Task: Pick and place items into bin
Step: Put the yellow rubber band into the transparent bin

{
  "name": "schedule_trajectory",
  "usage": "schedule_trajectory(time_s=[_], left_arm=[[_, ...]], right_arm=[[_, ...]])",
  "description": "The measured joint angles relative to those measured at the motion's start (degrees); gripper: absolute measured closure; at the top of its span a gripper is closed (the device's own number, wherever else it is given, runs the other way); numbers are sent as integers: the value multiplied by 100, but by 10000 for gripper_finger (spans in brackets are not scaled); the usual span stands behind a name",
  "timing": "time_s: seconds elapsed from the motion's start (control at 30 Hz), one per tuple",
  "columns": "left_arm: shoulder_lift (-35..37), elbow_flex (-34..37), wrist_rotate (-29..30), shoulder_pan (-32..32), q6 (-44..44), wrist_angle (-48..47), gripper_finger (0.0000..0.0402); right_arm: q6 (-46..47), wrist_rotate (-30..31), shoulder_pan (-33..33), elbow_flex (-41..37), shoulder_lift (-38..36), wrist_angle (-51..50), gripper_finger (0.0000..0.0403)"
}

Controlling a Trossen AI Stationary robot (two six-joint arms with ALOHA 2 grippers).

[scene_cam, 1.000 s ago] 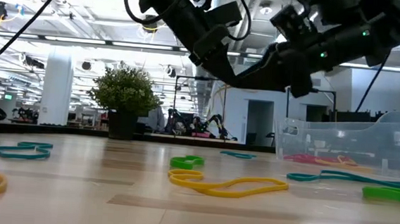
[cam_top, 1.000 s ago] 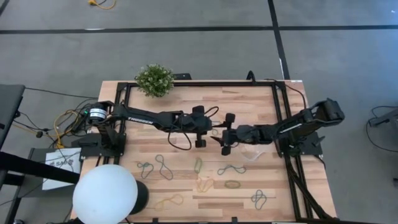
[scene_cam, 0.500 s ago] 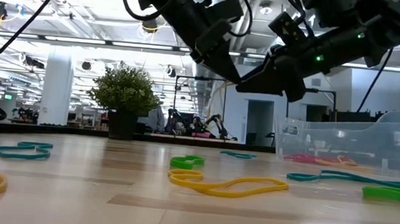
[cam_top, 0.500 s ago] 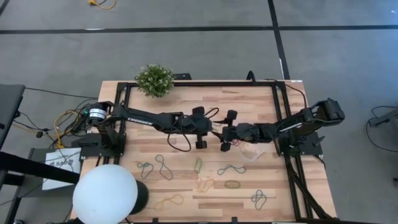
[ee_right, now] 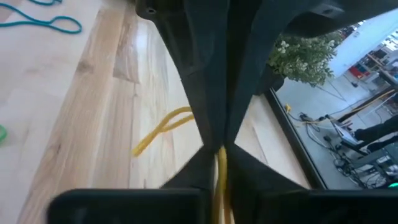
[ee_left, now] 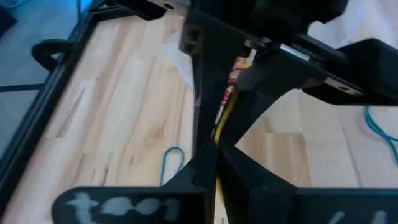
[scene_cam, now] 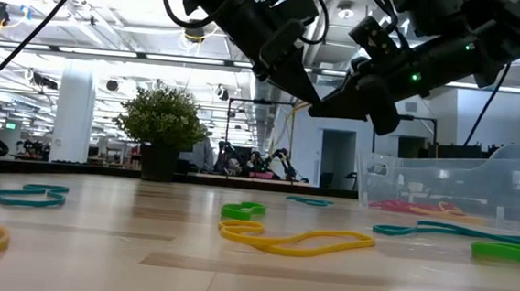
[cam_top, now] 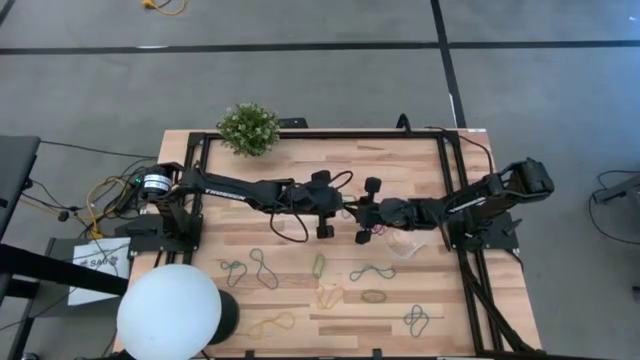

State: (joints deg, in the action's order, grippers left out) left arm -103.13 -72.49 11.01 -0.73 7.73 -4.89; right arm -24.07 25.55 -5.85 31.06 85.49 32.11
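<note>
Above the middle of the table my left gripper and my right gripper meet tip to tip, both shut on one yellow rubber band. In the low view the tips meet high above the wood. More items lie loose on the near half of the table: teal and green bands, a green one, a teal one and yellow ones. The clear bin stands on the table under my right arm, with red and orange bands on its floor. My left gripper pinches the yellow band between its two fingertips, coming from the table's left and slanting down. The band runs straight on from the tips toward the other gripper, clear of the table. My right gripper pinches the same band's other part between its two fingertips, coming from the table's right and slanting down. The band is lifted clear; how much of it lies between the fingers is hidden by the fingers themselves.
A potted plant stands at the far left corner. A white globe lamp overhangs the near left corner. Black frame rails run along the table's sides. More bands lie near the front edge.
My right gripper has moved a little toward the table's far edge, still by my left gripper's tips, and has shut on the yellow band that the left one holds. My left gripper has kept its hold.
</note>
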Motion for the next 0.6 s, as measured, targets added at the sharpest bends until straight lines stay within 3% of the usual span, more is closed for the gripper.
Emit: schedule_trajectory(time_s=[0.33, 0.6], left_arm=[[0, 0, 329, 4, -8, -59, 397], [0, 0, 494, 0, -94, -92, 327]], right_arm=[[-40, 28, -3, -2, 0, 2, 399], [-40, 183, -16, -2, 0, 4, 402]])
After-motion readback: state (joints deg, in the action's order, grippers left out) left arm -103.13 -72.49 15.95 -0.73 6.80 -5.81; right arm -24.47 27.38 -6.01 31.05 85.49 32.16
